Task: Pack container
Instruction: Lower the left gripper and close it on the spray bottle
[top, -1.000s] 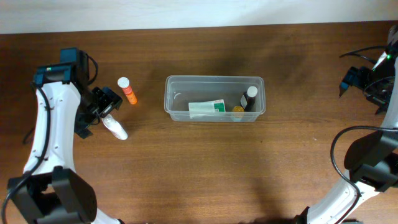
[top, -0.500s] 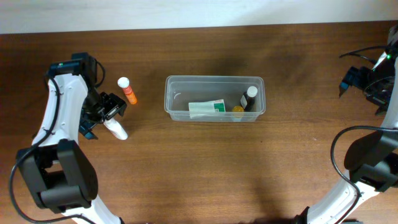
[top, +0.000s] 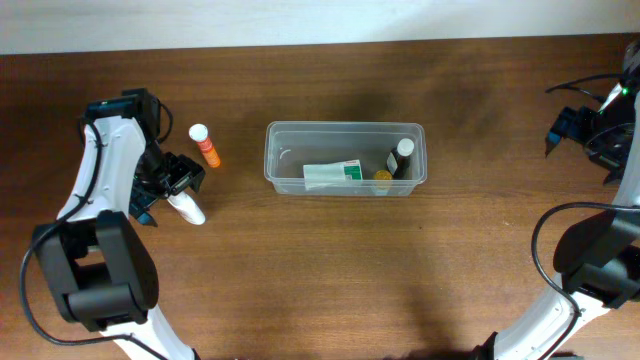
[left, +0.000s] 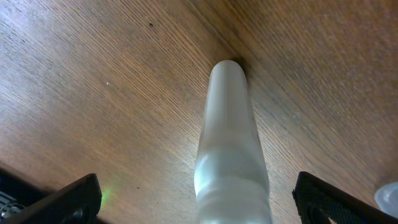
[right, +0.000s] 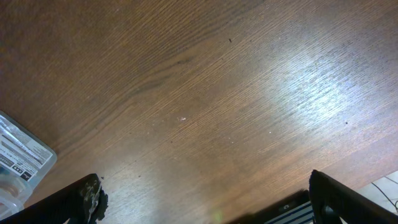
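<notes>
Since a second ago the left arm has swung its elbow in away from the surface's left edge and carried the left gripper (top: 170, 193) slightly down and right, so that it now sits over the near end of the white bottle (top: 190, 210); the bottle itself, the container and the right arm lie as they did. In the left wrist view the white bottle (left: 230, 143) lies on its side on the wooden surface (top: 330, 270), running straight away from the camera, with the two dark fingertips standing wide apart on either side of it and clear of its sides. Just beyond it, nearer the wall, an orange bottle with a white cap (top: 204, 146) also lies on the surface, apart from the gripper. The container (top: 270, 160), a clear rectangular tub, stands upright near the middle of the surface, well to the right of both bottles. Inside it lie a white-and-green box (top: 332, 174), a dark bottle with a white cap (top: 402, 155) and a small amber item (top: 383, 177) at its right end. The right gripper (right: 211, 208) hangs at the far right edge, well apart from the container, its jaws spread wide over bare wood with nothing between them; a corner of the clear tub shows at the lower left of its wrist view.
</notes>
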